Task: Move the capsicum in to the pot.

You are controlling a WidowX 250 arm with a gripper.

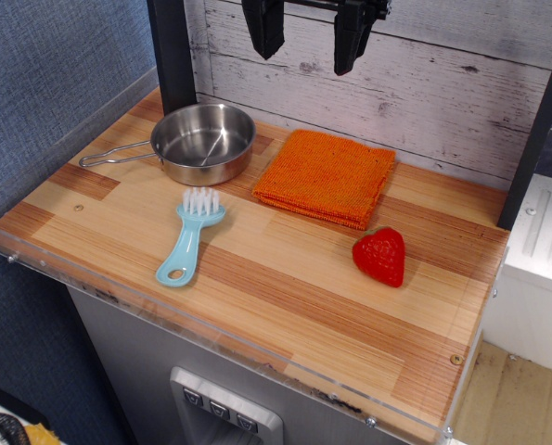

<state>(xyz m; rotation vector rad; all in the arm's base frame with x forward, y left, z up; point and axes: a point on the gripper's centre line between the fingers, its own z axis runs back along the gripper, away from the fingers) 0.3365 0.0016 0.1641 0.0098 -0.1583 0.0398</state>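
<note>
The capsicum (380,256) is a small red dimpled heart-shaped toy lying on the wooden table at the right, just in front of the orange cloth. The pot (203,142) is a shallow shiny steel pan at the back left, with its thin wire handle pointing left; nothing is inside it. My gripper (309,42) hangs high at the top of the view, above the back of the table. Its two black fingers are spread apart and hold nothing. It is well above and behind both the capsicum and the pot.
An orange folded cloth (326,176) lies between pot and capsicum. A light-blue brush (190,241) with white bristles lies in front of the pot. A clear plastic rim (211,336) edges the table front and left. A black post (173,51) stands behind the pot.
</note>
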